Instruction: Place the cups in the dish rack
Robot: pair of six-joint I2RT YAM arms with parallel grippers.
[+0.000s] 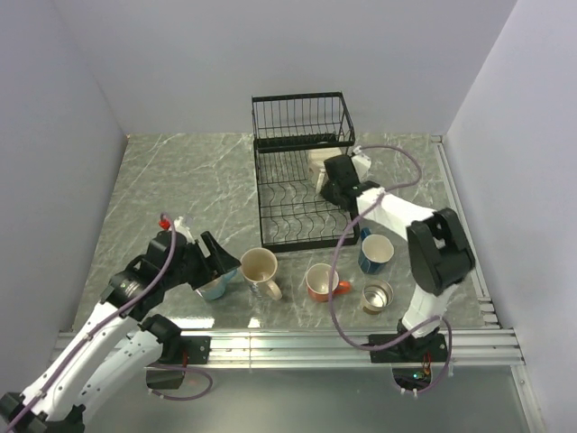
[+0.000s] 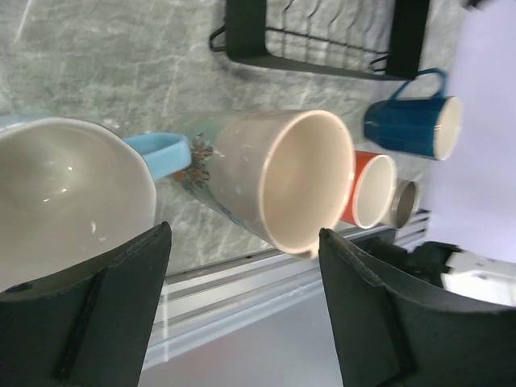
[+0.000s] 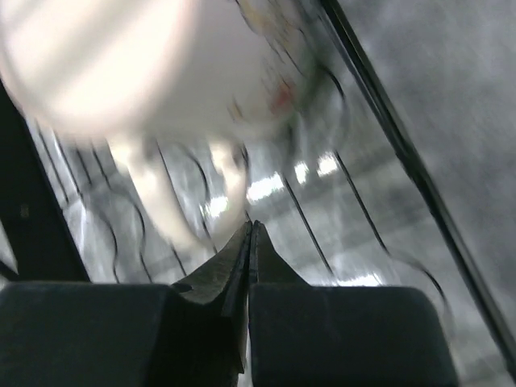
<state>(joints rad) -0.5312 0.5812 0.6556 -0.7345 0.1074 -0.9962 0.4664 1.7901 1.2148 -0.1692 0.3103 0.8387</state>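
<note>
Right gripper (image 3: 250,242) pinched shut on nothing, over the dish rack (image 1: 297,96). Cream mug (image 1: 316,165) inside it, just beyond. Left gripper (image 2: 242,322) spread wide, empty, beside light blue mug (image 1: 216,289). Tan mug (image 1: 259,268), orange cup (image 1: 320,281), dark blue mug (image 1: 376,253) and steel cup (image 1: 377,295) stand before the rack.

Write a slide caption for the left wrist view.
Open left gripper at the light blue cup, cream mug beside it, dish rack beyond.
</note>
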